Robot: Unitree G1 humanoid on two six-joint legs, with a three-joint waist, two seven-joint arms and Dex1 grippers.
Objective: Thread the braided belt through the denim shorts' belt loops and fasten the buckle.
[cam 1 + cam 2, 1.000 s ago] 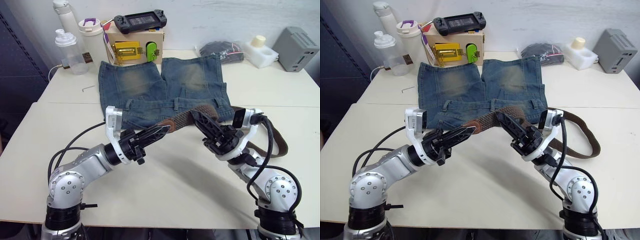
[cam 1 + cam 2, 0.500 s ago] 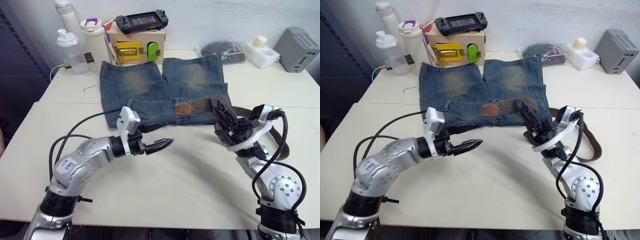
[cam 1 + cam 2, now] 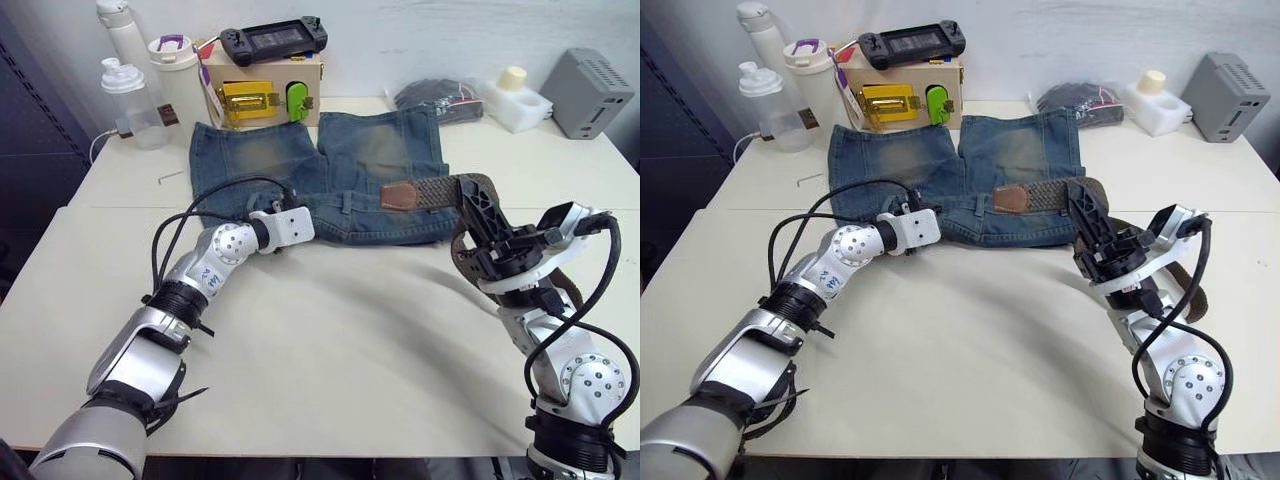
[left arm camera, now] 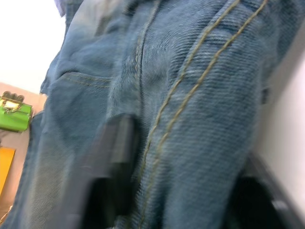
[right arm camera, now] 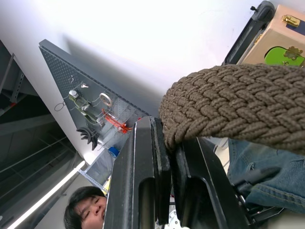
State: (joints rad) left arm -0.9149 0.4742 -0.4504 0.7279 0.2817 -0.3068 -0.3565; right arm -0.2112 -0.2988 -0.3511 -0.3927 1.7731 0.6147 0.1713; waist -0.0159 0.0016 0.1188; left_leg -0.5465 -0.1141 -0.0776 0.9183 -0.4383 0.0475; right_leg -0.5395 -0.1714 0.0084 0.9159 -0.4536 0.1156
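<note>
**Belt pinched by the right gripper over the waistband; left gripper at the shorts' near edge**

A stretch of the braided belt is held in the air above the right part of the waistband of the denim shorts, its leather-tipped end pointing toward the robot's left. The right gripper is clamped on the belt just beside that stretch; the right wrist view shows the woven strap squeezed between the two black fingers. Behind the gripper the rest of the belt curves back past the right arm and loops on the table.

The shorts lie flat, waistband toward the robot, legs pointing away. The left gripper sits at the waistband's near edge on the robot's left side, with a fold of denim bunched between its fingers; whether it actually grips the cloth I cannot tell.

Beyond the shorts' leg hems stand a wooden box with a yellow latch, a game controller on top, and bottles beside it.
</note>
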